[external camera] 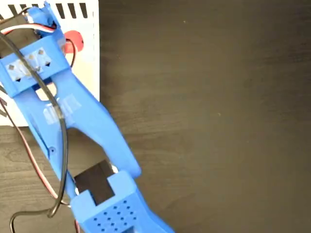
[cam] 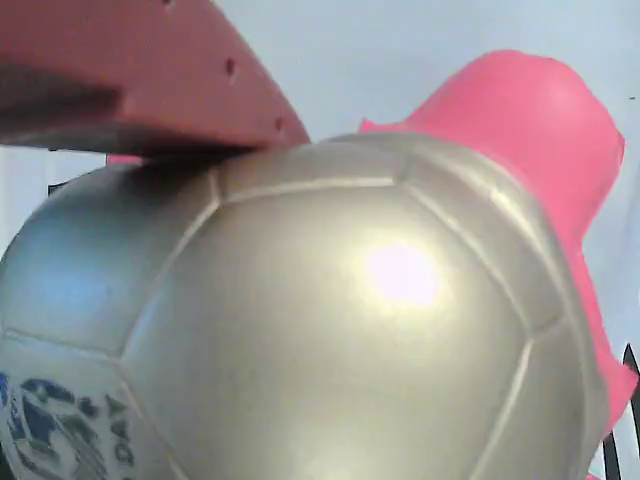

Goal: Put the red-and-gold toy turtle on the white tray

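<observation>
Arm (external camera: 73,126) reaches from the table's near edge to its far left corner. Gripper (external camera: 46,29) clenched on the red-and-gold toy turtle (cam: 330,330), held over the white tray (external camera: 87,53). Only lowering and release left, I'd say.

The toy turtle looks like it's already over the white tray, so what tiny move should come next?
Probably open the end effector and let go. In the fixed view the turtle shows red over the white tray, and the wrist view shows a finger pressing its shell, with white behind.
</observation>
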{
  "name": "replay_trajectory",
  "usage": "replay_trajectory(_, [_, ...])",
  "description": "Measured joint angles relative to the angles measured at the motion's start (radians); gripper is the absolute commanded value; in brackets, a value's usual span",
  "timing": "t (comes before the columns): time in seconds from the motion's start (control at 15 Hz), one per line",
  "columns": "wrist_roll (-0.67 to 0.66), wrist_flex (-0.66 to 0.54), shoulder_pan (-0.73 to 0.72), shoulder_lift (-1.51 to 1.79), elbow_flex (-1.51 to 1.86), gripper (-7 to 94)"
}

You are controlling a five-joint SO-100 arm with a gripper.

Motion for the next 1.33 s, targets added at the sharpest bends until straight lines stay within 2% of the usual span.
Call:
replay_trajectory(0.07, [0.0, -0.003, 0.0, 0.0, 0.0, 62])
replay_trajectory(0.6, [0.0, -0.003, 0.0, 0.0, 0.017, 62])
replay_trajectory(0.67, [0.0, -0.003, 0.0, 0.0, 0.018, 51])
replay_trajectory(0.73, [0.0, -0.003, 0.0, 0.0, 0.018, 30])
replay_trajectory(0.87, [-0.008, -0.008, 0.0, 0.002, 0.018, 0])
replay_trajectory(1.13, [-0.02, -0.052, 0.0, 0.115, 0.026, 0])
replay_trajectory(1.27, [-0.034, -0.133, 0.023, 0.265, 0.121, 0])
replay_trajectory(1.33, [-0.038, -0.212, 0.044, 0.362, 0.193, 0])
